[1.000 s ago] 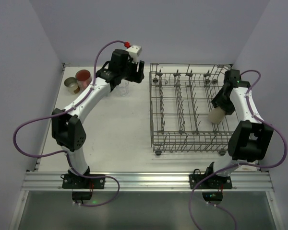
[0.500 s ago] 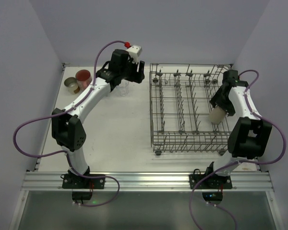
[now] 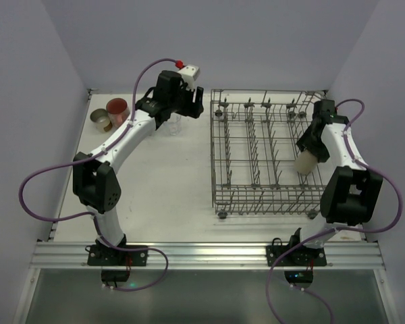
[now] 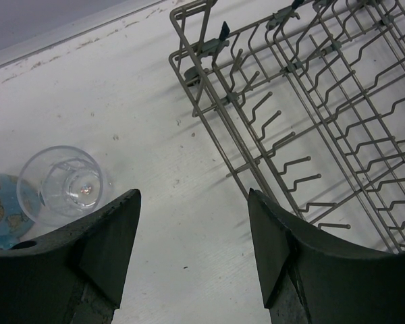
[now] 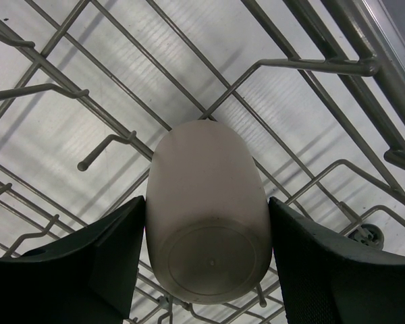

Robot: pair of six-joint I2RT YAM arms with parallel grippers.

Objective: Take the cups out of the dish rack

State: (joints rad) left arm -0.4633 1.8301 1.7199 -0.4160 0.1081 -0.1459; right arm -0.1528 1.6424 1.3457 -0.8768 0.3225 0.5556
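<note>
The grey wire dish rack (image 3: 266, 202) fills the right half of the table. A plain beige cup (image 3: 304, 164) lies tilted in the rack's right lane, its base toward the right wrist camera (image 5: 209, 223). My right gripper (image 3: 306, 156) has its fingers pressed against both sides of that cup (image 5: 208, 202). My left gripper (image 3: 194, 101) hangs open over bare table (image 4: 192, 196), left of the rack's far corner (image 4: 209, 47). A clear glass tumbler (image 4: 62, 183) stands on the table just left of it, apart from the fingers. A blue patterned mug (image 4: 0, 212) sits beside the tumbler.
A pink mug (image 3: 117, 109) and a tan cup (image 3: 101, 120) stand at the table's far left corner. Upright tines (image 5: 108, 143) and rack wires surround the beige cup. The rack's right wall (image 5: 371, 74) runs close to the right gripper.
The right arm's wrist has shifted slightly toward the near side. The beige cup stays at the same spot in the rack. The left arm has not moved.
</note>
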